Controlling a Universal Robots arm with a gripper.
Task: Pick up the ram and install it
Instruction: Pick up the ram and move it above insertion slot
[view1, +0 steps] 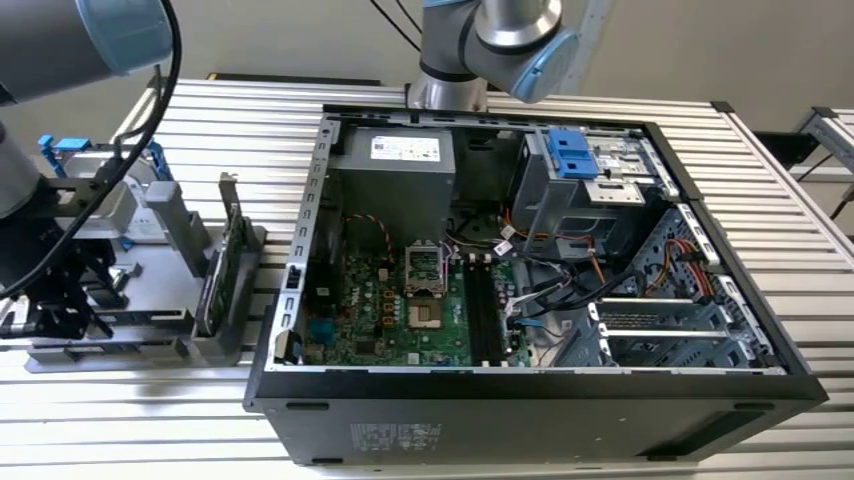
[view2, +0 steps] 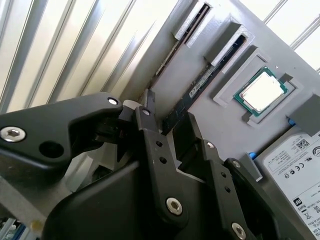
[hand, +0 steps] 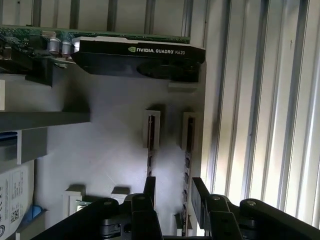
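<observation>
The ram (view2: 210, 75) is a thin dark stick standing on edge in a slot of the grey fixture plate (view2: 200, 125). It also appears in the first wrist view as the ram (hand: 189, 137). My gripper (view2: 170, 117) is open, its black fingers (view2: 148, 107) straddling the near end of this stick with a gap on each side. In the first wrist view the gripper (hand: 175, 192) has the stick closer to one finger. In the exterior view the gripper (view1: 60, 295) hangs over the fixture at that view's left. A second stick (view2: 192, 22) stands in the neighbouring slot.
The open computer case (view1: 534, 390) lies in the exterior view's middle, its black motherboard slots (view1: 487, 310) free. On the fixture sit a processor chip (view2: 262, 92), a hard drive (view2: 295, 160) and a graphics card (hand: 140, 52), seen upright as a green card (view1: 220, 260). The table top is slatted metal.
</observation>
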